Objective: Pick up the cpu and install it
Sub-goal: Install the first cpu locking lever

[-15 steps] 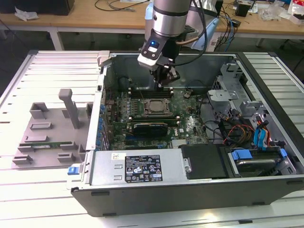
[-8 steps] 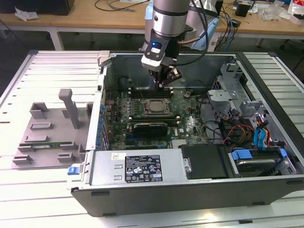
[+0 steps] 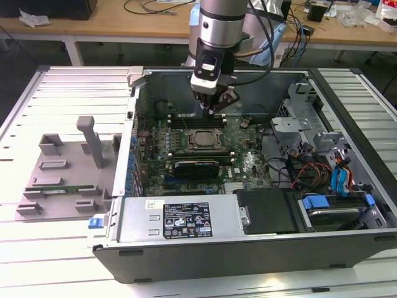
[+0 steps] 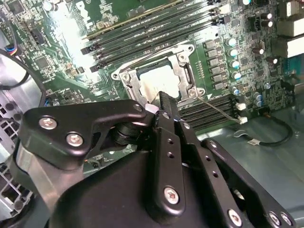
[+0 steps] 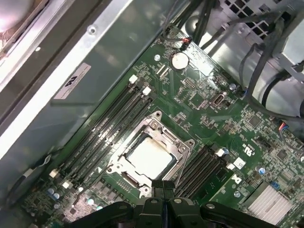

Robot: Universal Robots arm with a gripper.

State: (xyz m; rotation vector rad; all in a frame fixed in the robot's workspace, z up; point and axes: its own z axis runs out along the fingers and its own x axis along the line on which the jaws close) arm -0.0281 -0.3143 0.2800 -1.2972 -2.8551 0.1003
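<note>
Cpu [image 5: 148,156], just one, a flat silver-grey square, lies seated in the single socket [image 5: 156,122] on the motherboard [image 5: 204,102]. One gripper [image 5: 164,186] hangs above it, fingers [image 4: 167,123] pressed together, holding nothing.

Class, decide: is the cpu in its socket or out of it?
In. The cpu lies flat inside the socket frame on the motherboard, not in the hand.

We note cpu [image 5: 149,156] top: smooth matt silver-grey metal. Socket frame [image 5: 180,150]: bright bare metal. Motherboard [image 5: 204,102]: glossy green. Our gripper [image 4: 161,102]: matt black, shiny steel screws [image 4: 47,122]. Case wall [image 5: 95,57]: dull grey sheet metal. Desk [image 3: 155,25]: pale wood.
</note>
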